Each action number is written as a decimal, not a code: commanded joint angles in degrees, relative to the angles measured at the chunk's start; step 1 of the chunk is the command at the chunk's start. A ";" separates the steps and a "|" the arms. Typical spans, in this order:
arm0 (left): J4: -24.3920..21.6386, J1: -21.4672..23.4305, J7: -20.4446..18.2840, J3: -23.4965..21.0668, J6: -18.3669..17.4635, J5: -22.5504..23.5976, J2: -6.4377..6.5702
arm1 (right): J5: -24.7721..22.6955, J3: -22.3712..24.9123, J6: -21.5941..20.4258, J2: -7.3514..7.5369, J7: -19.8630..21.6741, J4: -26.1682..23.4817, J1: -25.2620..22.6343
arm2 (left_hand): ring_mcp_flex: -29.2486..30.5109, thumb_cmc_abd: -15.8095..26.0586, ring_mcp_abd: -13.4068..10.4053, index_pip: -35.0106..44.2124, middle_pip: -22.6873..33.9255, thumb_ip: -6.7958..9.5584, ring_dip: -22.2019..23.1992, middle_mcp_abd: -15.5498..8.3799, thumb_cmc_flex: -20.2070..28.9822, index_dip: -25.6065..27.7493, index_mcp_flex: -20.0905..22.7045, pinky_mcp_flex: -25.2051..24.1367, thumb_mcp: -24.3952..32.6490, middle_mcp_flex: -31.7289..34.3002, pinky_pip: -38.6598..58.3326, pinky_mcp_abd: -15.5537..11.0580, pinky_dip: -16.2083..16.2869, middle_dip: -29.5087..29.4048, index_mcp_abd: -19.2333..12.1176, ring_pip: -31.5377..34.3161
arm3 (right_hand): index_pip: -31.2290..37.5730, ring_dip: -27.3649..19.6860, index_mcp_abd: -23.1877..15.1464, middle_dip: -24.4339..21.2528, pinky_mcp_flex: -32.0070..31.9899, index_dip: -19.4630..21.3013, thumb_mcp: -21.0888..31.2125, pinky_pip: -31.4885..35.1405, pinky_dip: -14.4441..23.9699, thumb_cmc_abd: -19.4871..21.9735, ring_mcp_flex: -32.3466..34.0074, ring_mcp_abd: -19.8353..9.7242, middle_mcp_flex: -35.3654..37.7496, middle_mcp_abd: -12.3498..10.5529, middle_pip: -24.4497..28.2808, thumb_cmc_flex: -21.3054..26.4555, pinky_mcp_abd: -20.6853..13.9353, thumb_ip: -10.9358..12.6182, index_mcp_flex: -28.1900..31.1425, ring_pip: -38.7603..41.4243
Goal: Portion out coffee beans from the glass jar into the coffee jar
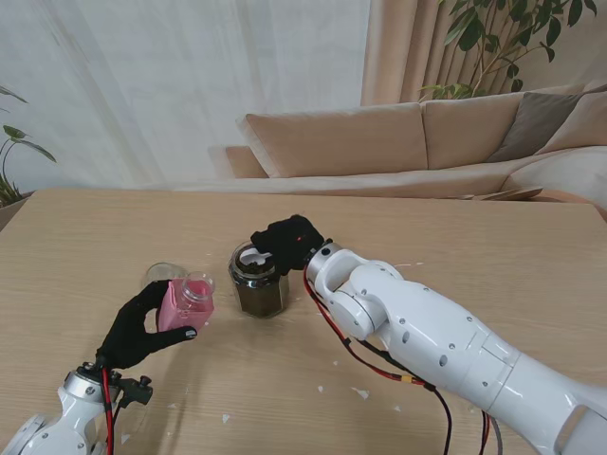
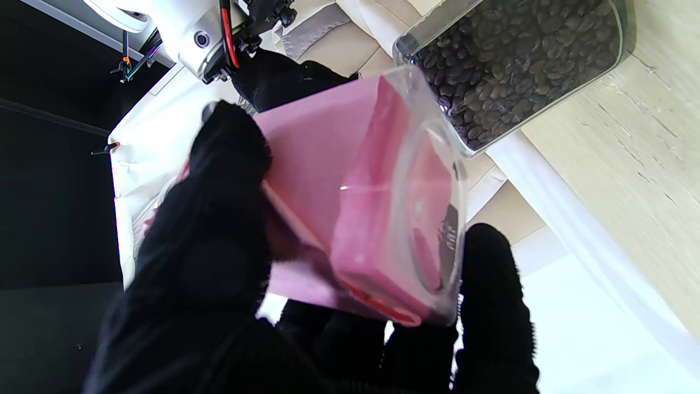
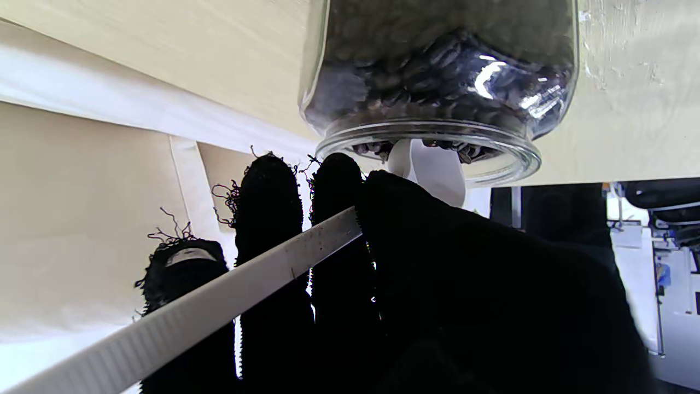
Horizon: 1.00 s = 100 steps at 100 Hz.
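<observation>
Two black-gloved hands work mid-tabletop: left hand (image 1: 142,327) fingers (image 2: 219,180) grasp the tilted pink coffee jar (image 1: 187,303); right hand (image 1: 289,242) fingers (image 3: 273,219) pinch a white plastic scoop (image 3: 219,295) entering the bean-filled clear glass jar (image 1: 258,281).

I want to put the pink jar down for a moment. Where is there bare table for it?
Bare table lies left of the pink jar in the left hand, and more right of the right hand. It is crowded around the glass jar, where the white scoop dips in.
</observation>
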 commanded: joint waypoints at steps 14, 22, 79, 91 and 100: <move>-0.56 0.54 -1.05 -0.05 -0.12 -0.16 -0.18 | 2.41 0.93 2.10 -0.62 1.78 -1.66 -0.71 | 1.06 10.66 -0.59 12.11 10.14 1.38 1.09 -7.47 13.94 3.73 5.47 -0.31 18.61 6.86 -0.42 0.12 -0.01 5.28 -10.19 0.40 | 0.23 1.51 -1.75 1.40 0.32 -0.42 0.96 1.95 0.16 2.86 1.57 -0.69 3.57 -2.28 0.59 1.33 -0.11 2.58 2.26 0.36; -0.56 0.54 -1.10 -0.06 -0.11 -0.20 -0.17 | 3.60 1.35 2.55 -0.67 2.51 -2.21 -0.98 | 1.03 10.65 -0.60 12.11 10.13 1.39 1.09 -7.45 13.94 3.73 5.47 -0.30 18.63 6.87 -0.44 0.12 0.00 5.27 -10.19 0.38 | 0.18 1.66 -1.51 1.52 0.34 -0.52 0.55 2.13 0.37 3.27 1.68 -0.53 3.70 -1.93 0.59 1.28 -0.09 2.67 2.37 0.57; -0.60 0.61 -1.38 -0.13 -0.19 -0.46 -0.10 | -0.18 0.15 7.74 -1.20 -0.49 -1.62 -0.82 | 1.05 10.68 -0.55 12.10 10.08 1.39 1.07 -7.52 13.94 3.75 5.47 -0.29 18.60 6.88 -0.47 0.12 0.07 5.29 -10.19 0.35 | 0.25 2.78 -1.32 1.79 3.18 -2.04 -0.35 4.77 1.87 3.47 2.72 0.27 4.35 -0.85 0.69 0.83 -0.63 3.03 3.32 2.49; -0.56 0.60 -1.41 -0.15 -0.24 -0.51 -0.10 | -1.22 -0.94 8.25 -1.17 -0.40 -0.77 0.00 | 1.03 10.69 -0.60 12.09 10.06 1.37 1.07 -7.45 13.94 3.75 5.47 -0.29 18.58 6.86 -0.48 0.12 0.08 5.30 -10.19 0.33 | 0.25 2.85 -1.43 1.74 3.69 -2.30 -0.52 5.20 2.09 3.51 2.88 0.39 4.43 -0.68 0.61 0.92 -0.89 2.92 3.48 2.60; -0.52 0.57 -1.45 -0.16 -0.29 -0.59 -0.09 | -1.43 -1.52 8.49 -1.06 0.43 -0.61 0.46 | 1.07 10.68 -0.60 12.09 10.07 1.37 1.08 -7.48 13.94 3.75 5.47 -0.29 18.59 6.90 -0.48 0.12 0.09 5.30 -10.19 0.33 | 0.28 2.92 -1.82 1.76 3.83 -2.40 -0.56 5.38 2.22 3.58 2.92 0.36 4.48 -0.67 0.62 0.95 -1.04 2.96 3.65 2.68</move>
